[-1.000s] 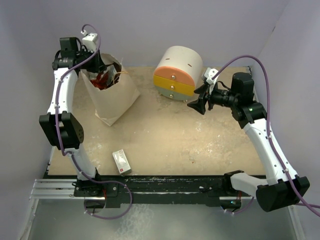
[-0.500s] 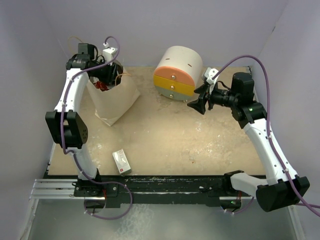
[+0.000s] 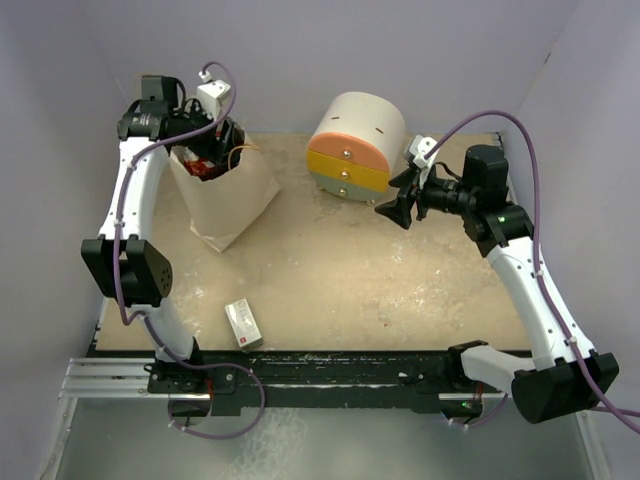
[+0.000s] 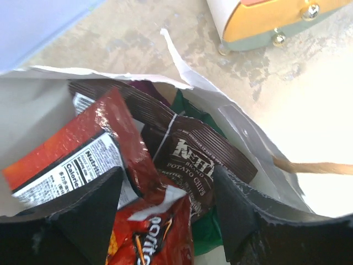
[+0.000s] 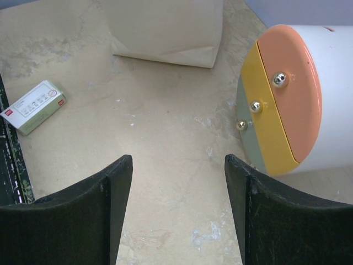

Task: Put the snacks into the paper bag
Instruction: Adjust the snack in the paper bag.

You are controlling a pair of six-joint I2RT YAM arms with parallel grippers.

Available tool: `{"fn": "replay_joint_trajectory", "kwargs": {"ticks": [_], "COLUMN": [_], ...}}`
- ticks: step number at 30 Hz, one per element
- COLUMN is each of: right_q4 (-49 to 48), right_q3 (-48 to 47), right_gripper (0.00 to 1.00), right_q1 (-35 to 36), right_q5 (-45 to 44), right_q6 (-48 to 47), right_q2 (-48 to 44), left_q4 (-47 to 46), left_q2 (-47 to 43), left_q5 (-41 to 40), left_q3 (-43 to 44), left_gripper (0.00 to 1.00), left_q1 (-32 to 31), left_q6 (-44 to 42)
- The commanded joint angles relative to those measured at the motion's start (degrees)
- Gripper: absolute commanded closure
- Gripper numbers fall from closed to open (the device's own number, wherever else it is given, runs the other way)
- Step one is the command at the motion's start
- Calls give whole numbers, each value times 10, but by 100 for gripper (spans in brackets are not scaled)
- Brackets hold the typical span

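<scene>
The paper bag [image 3: 228, 195] stands at the back left of the table, mouth up. My left gripper [image 3: 205, 140] hangs in that mouth, open. In the left wrist view its fingers [image 4: 88, 215] spread wide over the snacks inside the bag wall [image 4: 33, 105]: a red Doritos bag [image 4: 151, 232] lies between them, untouched on the right side. Beside it are a red-brown packet [image 4: 105, 138], a dark brown chip bag [image 4: 193, 157] and a green bag [image 4: 205, 232]. My right gripper [image 3: 392, 210] [image 5: 179, 165] floats open and empty above bare table, right of centre.
A round white drawer unit [image 3: 355, 145] [image 5: 300, 94] with orange and yellow fronts stands at the back middle, just beside my right gripper. A small white box [image 3: 243, 323] [image 5: 34, 106] lies near the front edge. The bag's string handle [image 4: 314, 165] sticks out to the right.
My left arm swung right over the bag's mouth, then a little back left. The right arm has not moved.
</scene>
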State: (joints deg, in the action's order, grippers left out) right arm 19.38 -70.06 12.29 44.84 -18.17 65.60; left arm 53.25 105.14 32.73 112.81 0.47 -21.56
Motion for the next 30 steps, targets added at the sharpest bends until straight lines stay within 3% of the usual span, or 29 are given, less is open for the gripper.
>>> {"fn": "replay_joint_trajectory", "kwargs": {"ticks": [1,10,15,19,26,30], "right_q4": [-18,-20,-19,-19,-21,-23], "right_q3": [0,-2,-2,0,4,4], "right_gripper": [30,30,30,30,29,29], "right_q1": [-4,-5,-6,-7,-8,-8], "right_q5": [20,22,22,23,22,24], "right_q6": [8,8,9,9,8,9], "right_q2": [-8,-6,-6,-8,-9,-8], "left_q4": [-47,-92,-113,-86,-49,-38], "left_q2": [-57,-94,-99,-79,-80,-83], "left_q5": [-42,-100,-116,-112,-46,-21], "left_q3": [29,27,23,38,-4,-27], "left_gripper": [27,13,11,20,52,63], "left_q1": [3,15,23,34,37,37], "left_q6": [-26,-27,4,39,77,96]}}
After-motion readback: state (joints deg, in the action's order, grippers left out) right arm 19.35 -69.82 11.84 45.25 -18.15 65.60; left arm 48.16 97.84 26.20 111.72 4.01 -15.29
